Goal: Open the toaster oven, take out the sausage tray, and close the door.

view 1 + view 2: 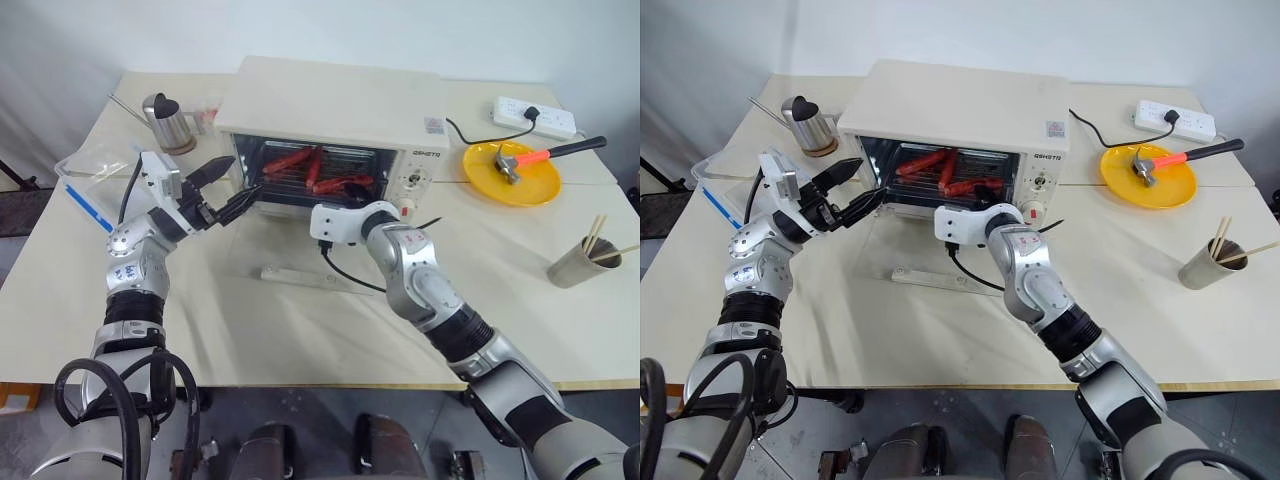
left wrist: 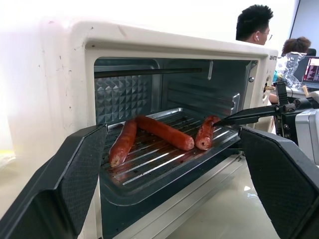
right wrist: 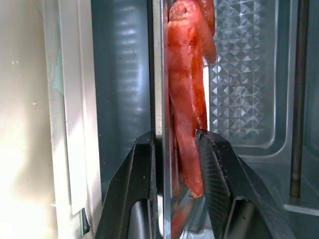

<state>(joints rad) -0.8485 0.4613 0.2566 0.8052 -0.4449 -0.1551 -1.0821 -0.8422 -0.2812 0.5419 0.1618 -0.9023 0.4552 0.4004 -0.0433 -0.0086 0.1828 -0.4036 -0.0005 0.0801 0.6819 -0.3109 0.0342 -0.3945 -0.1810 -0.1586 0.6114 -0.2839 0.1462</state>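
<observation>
The toaster oven (image 1: 330,110) sits at the upper middle of the head view on the tabletop (image 1: 300,320), and its door (image 1: 300,262) lies folded down flat in front of the opening. The sausage tray (image 2: 164,159) is still on its rack inside, not yet pulled out, with three sausages (image 2: 162,132) lying on its ribbed bottom.

My right end effector (image 3: 174,164) reaches level into the right side of the opening. In its wrist view the two fingers (image 3: 219,174) straddle the tray's thin rim with a gap on each side, one sausage end lying between them, so they stand slightly apart around the edge rather than clamped on it.

My left end effector (image 1: 228,188) hangs wide open and empty just left of the oven's mouth, pointing at the tray's left end, apart from it.

At the upper right of the head view, a yellow plate (image 1: 512,175) carries a hammer (image 1: 545,155).
</observation>
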